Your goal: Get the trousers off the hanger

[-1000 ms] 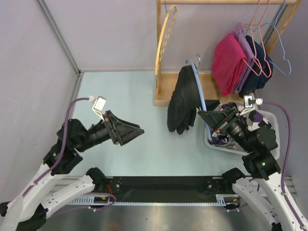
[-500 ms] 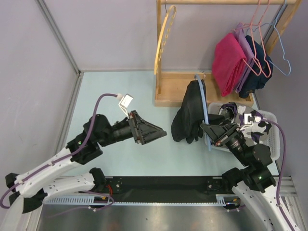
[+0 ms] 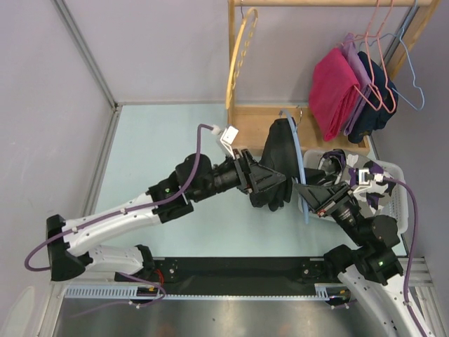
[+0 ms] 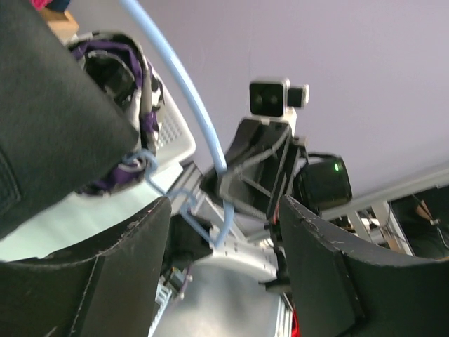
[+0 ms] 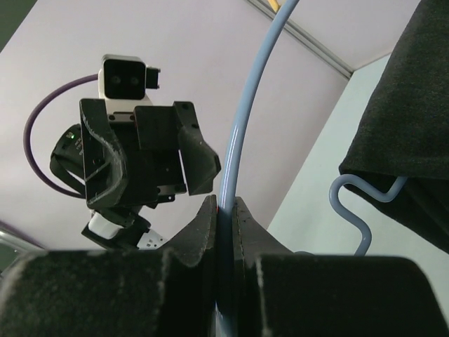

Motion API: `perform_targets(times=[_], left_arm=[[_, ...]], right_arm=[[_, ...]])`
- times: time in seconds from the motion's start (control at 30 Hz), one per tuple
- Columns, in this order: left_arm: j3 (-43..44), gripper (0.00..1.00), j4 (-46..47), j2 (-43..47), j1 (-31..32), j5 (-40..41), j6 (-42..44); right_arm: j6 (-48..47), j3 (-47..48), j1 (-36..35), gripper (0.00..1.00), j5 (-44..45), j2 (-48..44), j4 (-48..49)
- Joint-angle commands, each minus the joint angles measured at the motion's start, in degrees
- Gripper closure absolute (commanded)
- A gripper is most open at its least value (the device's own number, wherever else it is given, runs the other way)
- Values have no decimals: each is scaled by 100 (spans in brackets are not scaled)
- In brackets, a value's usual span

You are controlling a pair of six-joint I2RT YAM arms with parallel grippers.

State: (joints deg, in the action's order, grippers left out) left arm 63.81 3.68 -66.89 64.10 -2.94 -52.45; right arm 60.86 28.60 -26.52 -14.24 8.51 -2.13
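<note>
Trousers (image 3: 277, 154) draping over hanger (image 3: 300, 151), hanging just before wooden rack (image 3: 245, 130) base. Rack standing at far side of table (image 3: 161, 140). Left gripper (image 3: 272, 182) sitting at trousers' lower left; right gripper (image 3: 306, 191) sitting at hanger's near end. Basket (image 3: 401, 189) lying right of hanger, clothes (image 3: 335, 160) lying in it. Garments (image 3: 335, 91) hanging on rack behind basket.

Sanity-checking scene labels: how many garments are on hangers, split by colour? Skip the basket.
black trousers, on the light blue hanger: 1
pink garment: 1
lilac garment: 1
navy garment: 1
Total: 4
</note>
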Motion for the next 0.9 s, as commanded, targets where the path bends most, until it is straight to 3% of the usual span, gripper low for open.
perform_targets(times=[0.0,0.53,0.73,0.87], left_arm=[[552,32,686,-436,42,268,208],[1318,36,915,-1616,33,338,-29],[1415,44,1003,-1713,7,206,-90],[1371,65,1003,-1696,-55,101,-160]], right_arm=[[-118,190,7,100,-123,-201,1127],[-127,199,16,100,-781,-26,1145],[-197,304,16,100,-1159,186,1057],[-268,392,7,100,-1397,300,996]])
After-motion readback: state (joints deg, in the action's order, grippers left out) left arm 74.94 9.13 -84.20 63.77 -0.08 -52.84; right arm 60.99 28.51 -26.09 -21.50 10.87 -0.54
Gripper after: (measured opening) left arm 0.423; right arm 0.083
